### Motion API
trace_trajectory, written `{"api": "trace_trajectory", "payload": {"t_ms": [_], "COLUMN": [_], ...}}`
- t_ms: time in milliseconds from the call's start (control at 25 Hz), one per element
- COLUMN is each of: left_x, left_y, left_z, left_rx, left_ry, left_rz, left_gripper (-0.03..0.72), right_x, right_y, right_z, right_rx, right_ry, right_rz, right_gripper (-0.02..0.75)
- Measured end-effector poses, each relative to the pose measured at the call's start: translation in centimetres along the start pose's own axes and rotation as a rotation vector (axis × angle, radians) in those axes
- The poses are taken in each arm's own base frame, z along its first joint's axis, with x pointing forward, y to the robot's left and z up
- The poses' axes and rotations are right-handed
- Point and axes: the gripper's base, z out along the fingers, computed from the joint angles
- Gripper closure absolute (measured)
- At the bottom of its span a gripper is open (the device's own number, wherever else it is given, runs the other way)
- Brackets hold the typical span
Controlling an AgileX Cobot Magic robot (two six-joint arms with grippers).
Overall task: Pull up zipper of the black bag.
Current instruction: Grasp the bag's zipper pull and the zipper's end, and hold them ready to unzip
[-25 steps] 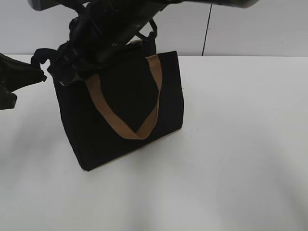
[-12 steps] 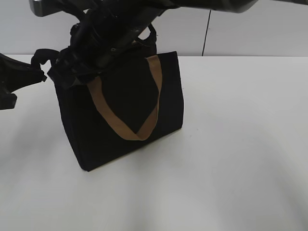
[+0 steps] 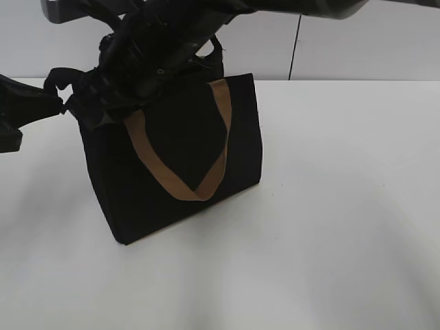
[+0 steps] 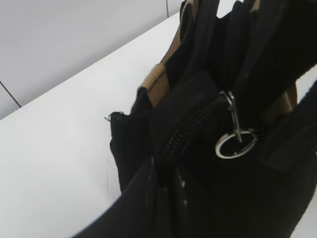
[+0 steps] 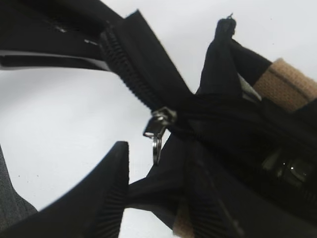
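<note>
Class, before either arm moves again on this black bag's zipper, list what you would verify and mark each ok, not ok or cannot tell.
1. Black bag upright on the table: ok.
2. Zipper pull in view of the right wrist camera: ok.
3. Right hand closed on the pull: not ok; the ring hangs free.
4. Left hand gripping the bag end: cannot tell.
5. Tan handle clear of the track: ok.

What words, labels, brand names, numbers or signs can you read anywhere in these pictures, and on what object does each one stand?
None can be read in any view.
The black bag shows plain fabric with tan handles and no print.
The zipper pull is bare metal, with no marking visible.
The white table carries no marks.
</note>
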Motion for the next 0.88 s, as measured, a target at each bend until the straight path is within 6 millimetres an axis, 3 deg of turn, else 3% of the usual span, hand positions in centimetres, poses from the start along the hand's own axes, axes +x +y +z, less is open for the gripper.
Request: {"api": "trace_trajectory", "payload": {"t_ms": [440, 880], "left_x": [-1.5, -1.2], "left_y": [-0.5, -0.7], "left_z": [-2.0, -2.1], "left_rx": [-0.035, -0.014], "left_ry": [-0.036, -0.006], "left_rz": [-0.034, -0.055], "left_gripper": [0.66, 0.66], "right_x": [-0.1, -0.6], "right_y": [0.0, -0.3], "right_z": [0.0, 0.0], "right_rx": [0.004, 0.035], "right_ry": [-0.007, -0.062], "right_rz": [0.0, -0.003], "right_gripper": [0.446, 0.446]}}
